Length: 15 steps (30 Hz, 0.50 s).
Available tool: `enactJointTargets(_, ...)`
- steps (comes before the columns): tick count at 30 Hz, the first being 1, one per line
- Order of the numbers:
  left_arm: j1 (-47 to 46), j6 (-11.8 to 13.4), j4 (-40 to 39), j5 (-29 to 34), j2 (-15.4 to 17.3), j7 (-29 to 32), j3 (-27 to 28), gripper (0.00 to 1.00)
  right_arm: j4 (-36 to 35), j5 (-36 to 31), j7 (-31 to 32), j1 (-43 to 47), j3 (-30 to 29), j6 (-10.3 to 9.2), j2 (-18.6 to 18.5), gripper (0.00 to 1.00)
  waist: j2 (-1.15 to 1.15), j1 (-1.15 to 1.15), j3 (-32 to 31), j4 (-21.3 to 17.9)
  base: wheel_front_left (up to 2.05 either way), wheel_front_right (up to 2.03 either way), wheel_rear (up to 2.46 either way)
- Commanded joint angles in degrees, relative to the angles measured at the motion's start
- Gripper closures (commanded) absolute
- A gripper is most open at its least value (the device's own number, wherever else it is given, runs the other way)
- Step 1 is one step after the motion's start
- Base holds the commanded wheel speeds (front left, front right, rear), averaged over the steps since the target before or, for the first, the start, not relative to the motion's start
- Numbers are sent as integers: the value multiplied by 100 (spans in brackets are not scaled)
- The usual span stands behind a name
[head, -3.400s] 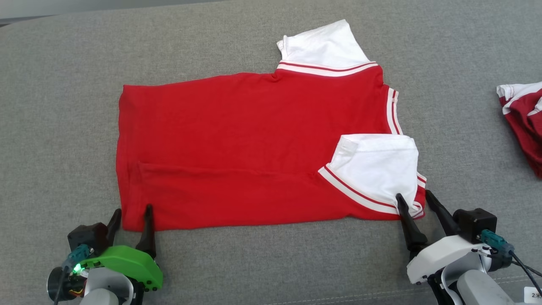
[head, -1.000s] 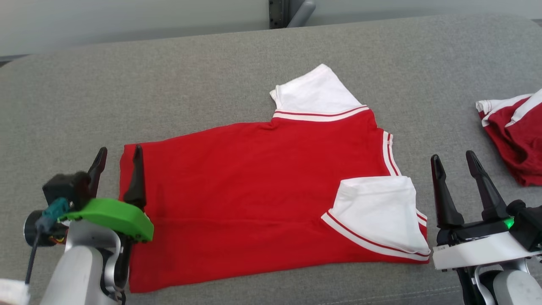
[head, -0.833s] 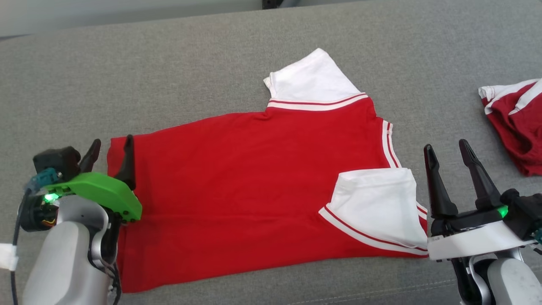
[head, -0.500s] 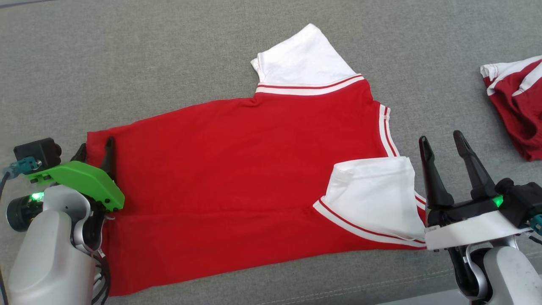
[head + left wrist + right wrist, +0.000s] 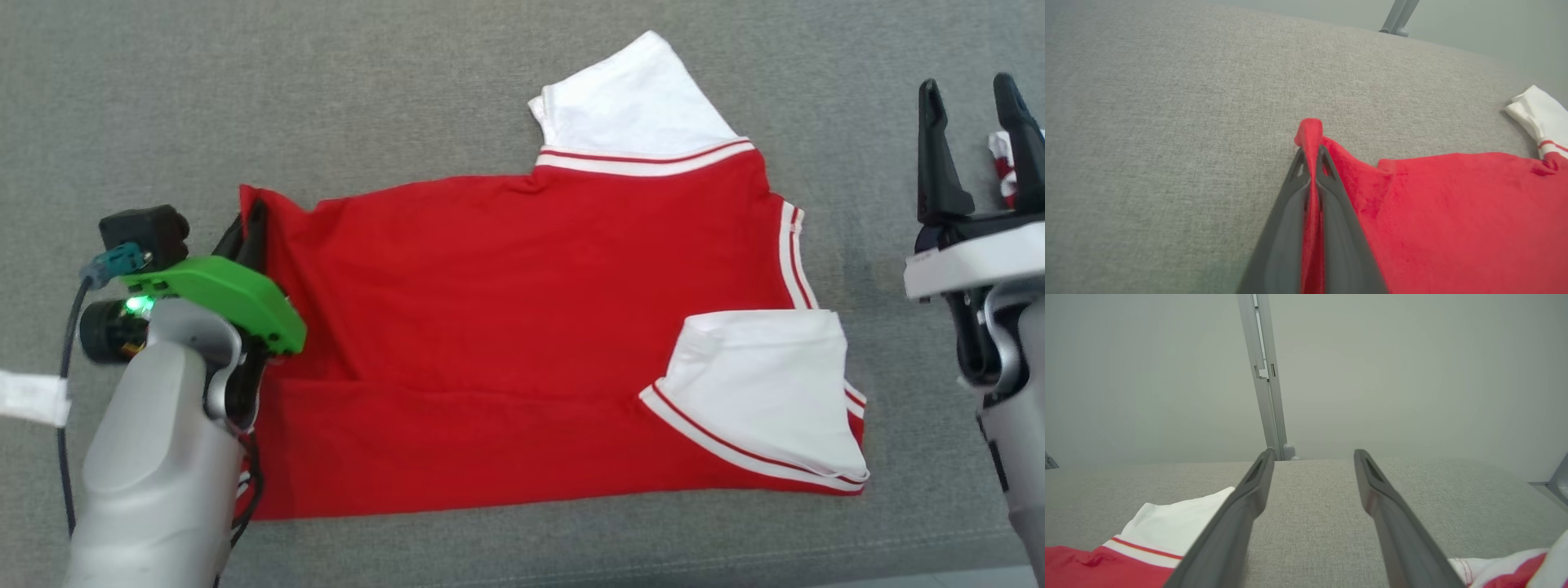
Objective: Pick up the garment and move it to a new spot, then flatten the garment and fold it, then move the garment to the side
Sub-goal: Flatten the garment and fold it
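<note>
- The red shirt (image 5: 522, 310) with white sleeves lies spread on the grey worktop (image 5: 367, 90), its near edge folded over.
- The left pincer (image 5: 246, 217) is clenched on the shirt's far left corner, with fabric bunched between its fingers. Its arm hides the near left corner.
- The right pincer (image 5: 971, 90) stands released, apart from the shirt, half hiding another red-and-white garment (image 5: 1001, 151).

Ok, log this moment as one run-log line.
left end effector: shut on red garment corner | right end effector: open, empty, beside garment | garment: lying on grey surface, one white sleeve folded inward
</note>
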Motion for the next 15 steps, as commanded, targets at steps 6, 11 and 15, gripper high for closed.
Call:
enactJointTargets(6,-708,-88,-36,177,-476,-187,-531,100,1253,332,186,-1449,602,-5,-517,0,0,0,543,949,0,0,0)
enactJointTargets(11,-989,-118,28,146,-716,-283,-924,100,2017,535,330,-2094,1018,-5,-740,0,0,0,652,1410,0,0,0)
enactJointTargets(15,-1239,-133,45,-6,-841,-398,-1391,100,2845,835,695,-2705,1580,-6,-890,0,0,0,797,1756,0,0,0)
